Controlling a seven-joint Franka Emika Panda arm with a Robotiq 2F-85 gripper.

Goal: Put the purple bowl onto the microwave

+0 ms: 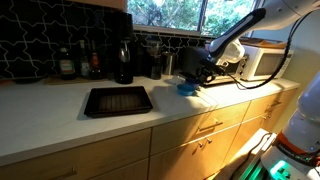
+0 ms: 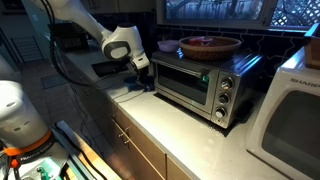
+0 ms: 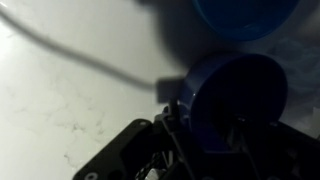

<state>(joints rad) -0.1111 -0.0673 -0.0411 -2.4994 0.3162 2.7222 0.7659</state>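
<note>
Wrist view shows your white table (image 3: 60,90) beneath the tool (image 3: 205,122); in an exterior view the toaster oven (image 2: 195,85) stands just beside it. Your purple bowl (image 3: 240,95) sits right at the tool, rim against its fingers (image 3: 172,110); you cannot tell whether they're clamped.

Small round bluish-purple bowl (image 3: 235,92) sits upright, mouth open to the camera, on the pale table (image 3: 60,95). Silver-steel toaster oven (image 2: 192,85) stands nearby, dark glass door shut.
</note>
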